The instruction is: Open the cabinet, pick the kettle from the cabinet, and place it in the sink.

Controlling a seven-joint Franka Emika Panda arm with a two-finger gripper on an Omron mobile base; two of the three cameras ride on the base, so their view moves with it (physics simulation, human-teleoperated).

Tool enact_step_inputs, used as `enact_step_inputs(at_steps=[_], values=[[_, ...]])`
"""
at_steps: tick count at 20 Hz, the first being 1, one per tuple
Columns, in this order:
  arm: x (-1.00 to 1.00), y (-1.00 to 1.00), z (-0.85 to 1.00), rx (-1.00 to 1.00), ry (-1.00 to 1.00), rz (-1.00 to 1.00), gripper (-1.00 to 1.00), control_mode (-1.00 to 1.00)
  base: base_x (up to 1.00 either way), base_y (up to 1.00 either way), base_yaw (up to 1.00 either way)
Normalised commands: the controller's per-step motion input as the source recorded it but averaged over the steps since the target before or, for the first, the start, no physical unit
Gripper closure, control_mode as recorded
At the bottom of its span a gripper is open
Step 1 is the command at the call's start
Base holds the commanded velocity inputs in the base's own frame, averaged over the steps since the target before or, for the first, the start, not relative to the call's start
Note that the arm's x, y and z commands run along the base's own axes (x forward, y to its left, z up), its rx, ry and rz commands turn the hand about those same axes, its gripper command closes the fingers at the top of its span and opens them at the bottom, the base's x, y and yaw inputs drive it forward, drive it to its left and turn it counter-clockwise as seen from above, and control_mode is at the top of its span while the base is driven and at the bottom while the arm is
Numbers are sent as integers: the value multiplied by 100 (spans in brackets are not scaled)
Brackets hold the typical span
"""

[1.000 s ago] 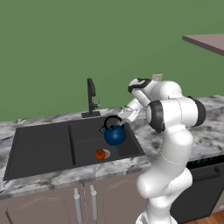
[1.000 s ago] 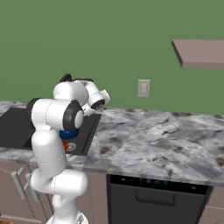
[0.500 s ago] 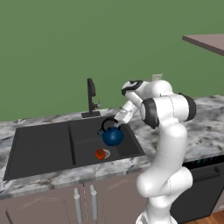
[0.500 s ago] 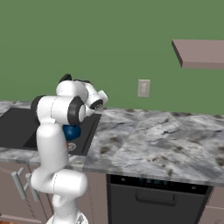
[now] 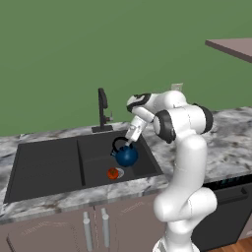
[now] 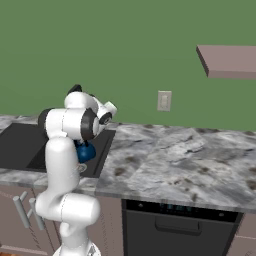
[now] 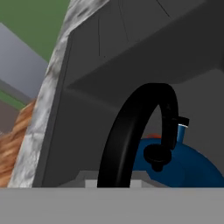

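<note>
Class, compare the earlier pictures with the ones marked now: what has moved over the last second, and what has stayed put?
The gripper, shut on the kettle by its handle, has carried it lower into the right basin of the sink, toward the small orange-red object. That object, the faucet and the base have not moved.

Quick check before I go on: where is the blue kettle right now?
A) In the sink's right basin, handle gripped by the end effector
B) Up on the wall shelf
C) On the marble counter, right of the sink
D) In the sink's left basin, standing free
A: the kettle sits in the right basin of the sink, next to a small orange-red object, with the end effector closed on its black handle.
</note>
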Motion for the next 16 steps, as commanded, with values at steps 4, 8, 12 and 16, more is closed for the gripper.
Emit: enact_step_inputs(at_steps=[4,8,12,16], values=[[20,10,-28,-4,-2,0,100,-100,0,0,0],[21,9,-28,0,-6,0,100,-100,0,0,0],[19,2,-25,0,-10,0,100,-100,0,0,0],[17,7,-26,0,-14,0,100,-100,0,0,0]])
